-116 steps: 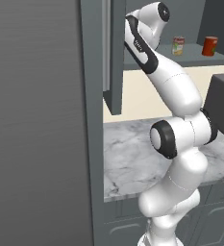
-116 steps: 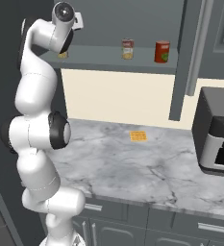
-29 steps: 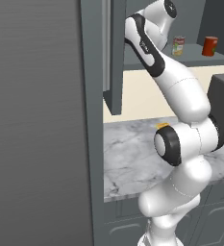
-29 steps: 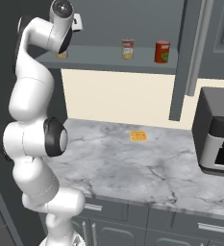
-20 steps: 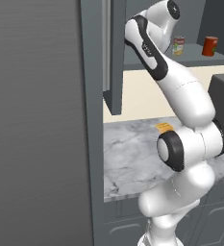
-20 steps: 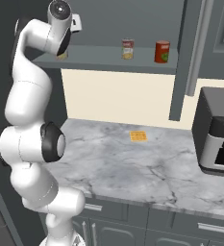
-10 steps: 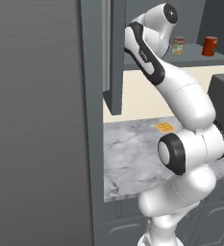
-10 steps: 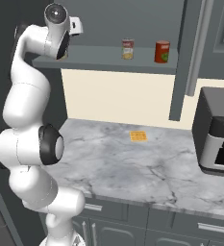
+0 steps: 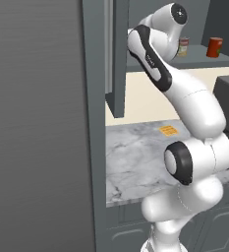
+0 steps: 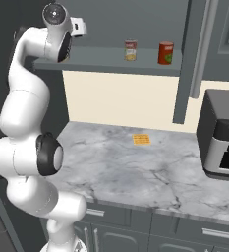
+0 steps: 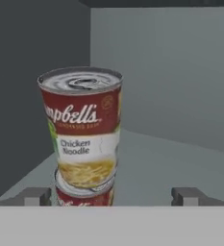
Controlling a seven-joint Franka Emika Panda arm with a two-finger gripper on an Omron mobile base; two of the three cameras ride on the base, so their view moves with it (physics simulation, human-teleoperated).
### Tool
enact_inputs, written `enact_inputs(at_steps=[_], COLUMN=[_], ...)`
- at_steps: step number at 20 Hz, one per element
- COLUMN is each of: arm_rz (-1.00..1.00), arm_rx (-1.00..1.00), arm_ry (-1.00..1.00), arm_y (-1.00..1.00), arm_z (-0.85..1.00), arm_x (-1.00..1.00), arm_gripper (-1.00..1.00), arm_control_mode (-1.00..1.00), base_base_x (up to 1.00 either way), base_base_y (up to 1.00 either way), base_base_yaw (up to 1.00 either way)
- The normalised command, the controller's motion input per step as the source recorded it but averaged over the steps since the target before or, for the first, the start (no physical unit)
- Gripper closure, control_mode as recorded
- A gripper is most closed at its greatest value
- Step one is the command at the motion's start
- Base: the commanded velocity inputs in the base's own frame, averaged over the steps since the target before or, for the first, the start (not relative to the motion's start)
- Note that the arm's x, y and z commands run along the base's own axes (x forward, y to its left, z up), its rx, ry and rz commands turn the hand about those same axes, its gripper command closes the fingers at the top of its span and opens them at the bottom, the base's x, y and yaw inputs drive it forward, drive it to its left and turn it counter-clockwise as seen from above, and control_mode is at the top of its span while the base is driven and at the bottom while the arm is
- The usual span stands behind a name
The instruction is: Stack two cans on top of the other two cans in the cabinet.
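Since the stacked soup can [image 11: 82,127] is rigid, smooth metal and probably light, it likely suits a mid-label side grip. The fingers [image 11: 36,196] stand spread and empty, the can nearer one of them, near the shelf [image 11: 161,168] edge.

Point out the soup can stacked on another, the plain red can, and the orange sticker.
Stacked soup can [image 11: 84,129], hand view, label.
Plain red can [image 10: 165,53], right base view, side.
Orange sticker [image 10: 141,139], right base view, centre.

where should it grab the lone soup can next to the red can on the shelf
Probably by the round side wall, about mid-height, with the fingers on opposite sides and the hand coming in level from the cabinet's open front. The soup can stands upright on the shelf, and the red can stands apart from it, so both sides look free.
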Motion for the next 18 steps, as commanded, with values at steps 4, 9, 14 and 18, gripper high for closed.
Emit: enact_inputs(at_steps=[4, 9, 14, 18], arm_rz=[-0.09, -0.15, -0.09, -0.16], arm_rx=[0.0, 0.0, 0.0, 0.0], arm_ry=[0.0, 0.01, 0.0, 0.02], arm_y=[-0.26, -0.46, -0.63, -0.52], arm_z=[-0.01, -0.05, -0.08, 0.0], arm_x=[-0.47, -0.2, -0.19, -0.1], arm_gripper=[-1.0, -1.0, -1.0, -1.0], arm_control_mode=[-1.0, -1.0, -1.0, -1.0], base_base_x=[0.0, 0.0, 0.0, 0.0], base_base_y=[0.0, 0.0, 0.0, 0.0], base_base_yaw=[0.0, 0.0, 0.0, 0.0])
